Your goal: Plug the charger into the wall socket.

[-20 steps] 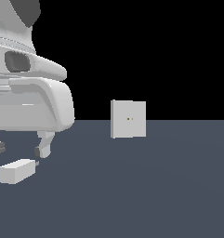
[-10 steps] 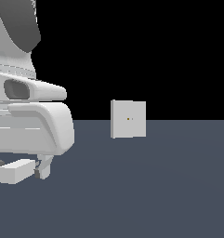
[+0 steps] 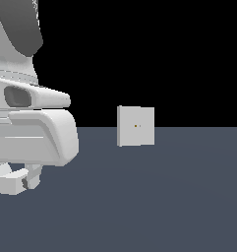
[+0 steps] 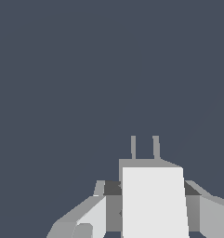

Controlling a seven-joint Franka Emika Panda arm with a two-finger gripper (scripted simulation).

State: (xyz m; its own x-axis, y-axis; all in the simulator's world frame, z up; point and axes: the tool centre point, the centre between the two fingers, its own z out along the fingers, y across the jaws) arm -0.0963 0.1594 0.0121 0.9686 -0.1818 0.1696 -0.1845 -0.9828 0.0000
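Note:
The charger [image 3: 11, 185] is a small white block lying low at the exterior view's left. In the wrist view the charger [image 4: 153, 200] shows its two grey prongs [image 4: 144, 147] pointing away from the hand. My gripper [image 3: 16, 181] hangs under the large white hand, and its fingers [image 4: 88, 218] press against both sides of the block, so it is shut on it. The wall socket [image 3: 136, 126] is an upright white square plate with two tiny dots at its centre. It stands on the floor, well off toward the exterior view's right of the gripper.
The dark grey floor [image 3: 154, 206] stretches between the gripper and the socket. The robot's bulky white hand [image 3: 36, 138] fills the exterior view's left side and hides part of the fingers.
The hand came down over the charger, then the fingers drew in against its sides. The charger has stayed at about the same height. The socket has not moved.

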